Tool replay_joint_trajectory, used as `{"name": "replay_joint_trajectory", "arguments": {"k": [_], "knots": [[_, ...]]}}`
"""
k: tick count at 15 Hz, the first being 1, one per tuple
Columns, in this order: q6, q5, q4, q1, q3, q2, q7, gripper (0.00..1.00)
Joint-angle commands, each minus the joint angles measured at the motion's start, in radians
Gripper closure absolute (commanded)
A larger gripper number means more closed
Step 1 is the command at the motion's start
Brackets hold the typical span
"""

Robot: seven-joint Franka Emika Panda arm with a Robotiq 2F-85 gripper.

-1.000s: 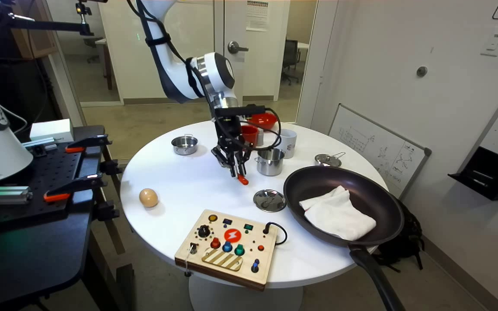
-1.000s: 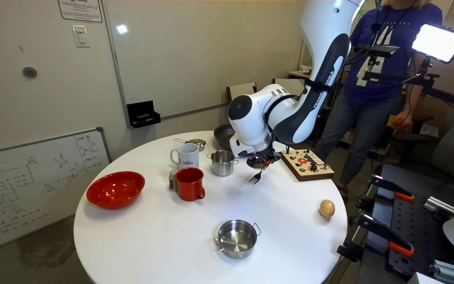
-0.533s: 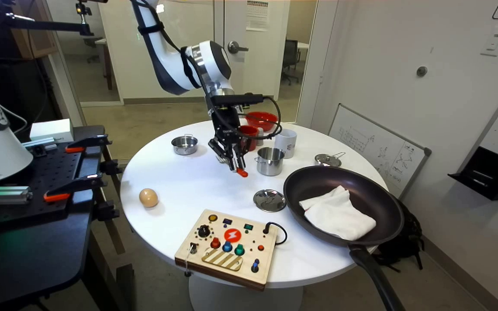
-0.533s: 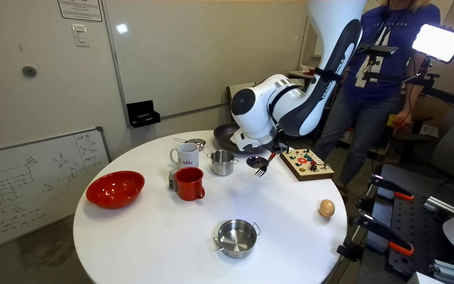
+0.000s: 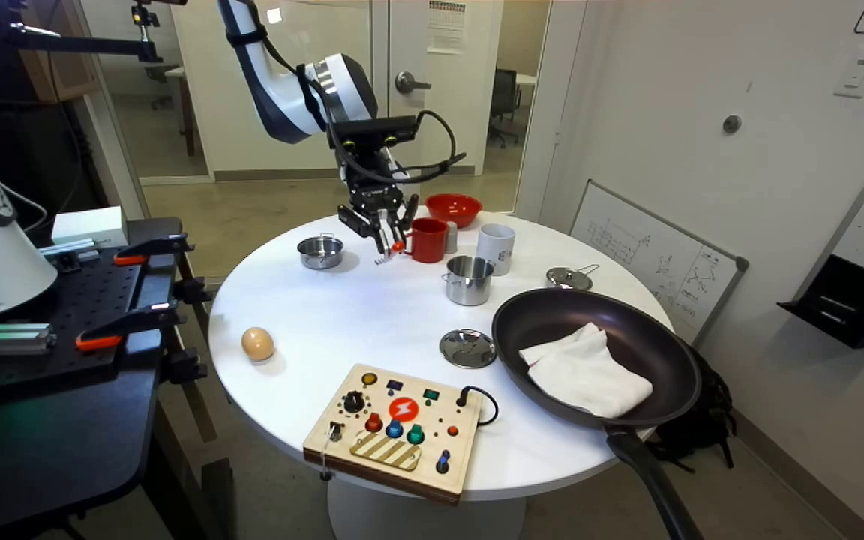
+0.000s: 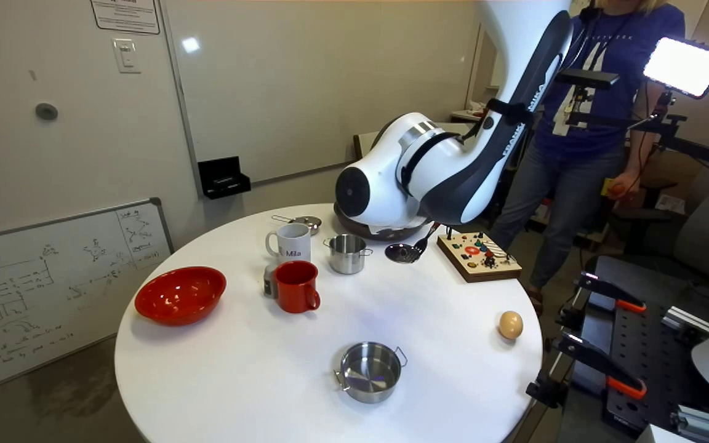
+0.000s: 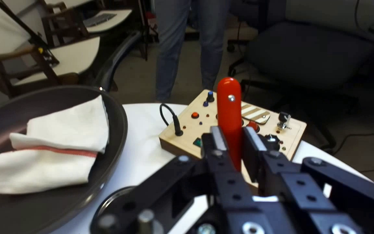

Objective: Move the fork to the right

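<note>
My gripper is shut on the red handle of the fork and holds it tilted above the white table. The silver head of the fork hangs below the fingers in an exterior view. In an exterior view the dark tines show in front of the round steel lid, and the arm hides most of the gripper. In the wrist view the red handle stands up between the two pads of the gripper, and the fork's head is hidden there.
The red mug stands well away from the gripper. A small steel bowl, steel pot, white mug and red bowl stand around. A lid, pan, wooden panel and egg are nearer.
The gripper has risen and tilted with the fork in it. In the exterior views the fork has moved up from low over the table, away from the steel pot.
</note>
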Motion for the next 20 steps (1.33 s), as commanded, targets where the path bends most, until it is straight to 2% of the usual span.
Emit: {"name": "replay_joint_trajectory", "arguments": {"k": [1, 7, 10, 15, 20], "knots": [[-0.217, 0.007, 0.042, 0.048, 0.017, 0.046, 0.052, 0.93], [-0.46, -0.005, 0.112, 0.06, 0.045, 0.134, 0.021, 0.93], [-0.557, 0.006, 0.172, 0.063, 0.045, 0.19, 0.068, 0.93], [-0.638, 0.014, 0.253, 0.052, 0.056, 0.25, 0.095, 0.93], [-0.646, 0.014, 0.335, 0.035, 0.054, 0.322, 0.087, 0.92]]}}
